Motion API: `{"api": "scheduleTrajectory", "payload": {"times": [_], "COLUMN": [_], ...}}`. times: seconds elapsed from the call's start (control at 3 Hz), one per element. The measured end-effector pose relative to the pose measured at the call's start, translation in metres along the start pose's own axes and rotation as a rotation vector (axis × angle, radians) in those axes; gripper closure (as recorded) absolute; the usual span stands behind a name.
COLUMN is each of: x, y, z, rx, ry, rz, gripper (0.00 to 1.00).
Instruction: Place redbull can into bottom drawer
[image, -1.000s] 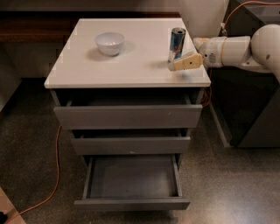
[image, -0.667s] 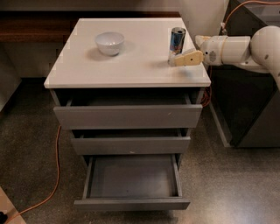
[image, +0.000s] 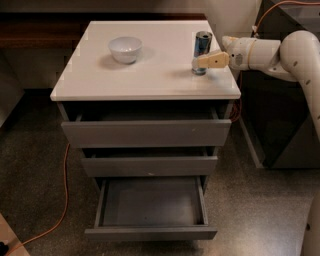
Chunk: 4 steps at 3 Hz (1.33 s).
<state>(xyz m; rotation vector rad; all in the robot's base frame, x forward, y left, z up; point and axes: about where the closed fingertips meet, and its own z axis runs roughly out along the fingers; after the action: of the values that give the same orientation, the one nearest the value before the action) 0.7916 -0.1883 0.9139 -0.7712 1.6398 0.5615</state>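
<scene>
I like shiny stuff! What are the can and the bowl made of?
The redbull can looks like metal: shiny blue and silver sides, silver top. The white bowl looks smooth and glossy, maybe ceramic or plastic. The gripper is right at the can.

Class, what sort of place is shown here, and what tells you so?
Probably a robot test lab or workshop: a grey drawer unit, an orange cable trailing over the speckled floor, and a robot arm whose gripper is at the redbull can.
</scene>
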Motion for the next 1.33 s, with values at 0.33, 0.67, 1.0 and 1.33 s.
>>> {"api": "scheduleTrajectory", "payload": {"times": [0.33,0.67,1.0,1.33], "x": [-0.002,-0.005,-0.006,-0.011], "y": [-0.013,-0.021,-0.019,0.0], "z": [0.011,0.023,0.027,0.02], "rx": [0.012,0.01,0.0,-0.044], "ry": [-0.012,-0.024,-0.028,-0.047], "rz": [0.012,0.019,0.015,-0.01], "gripper": [0.0,0.21,0.46,0.75]}}
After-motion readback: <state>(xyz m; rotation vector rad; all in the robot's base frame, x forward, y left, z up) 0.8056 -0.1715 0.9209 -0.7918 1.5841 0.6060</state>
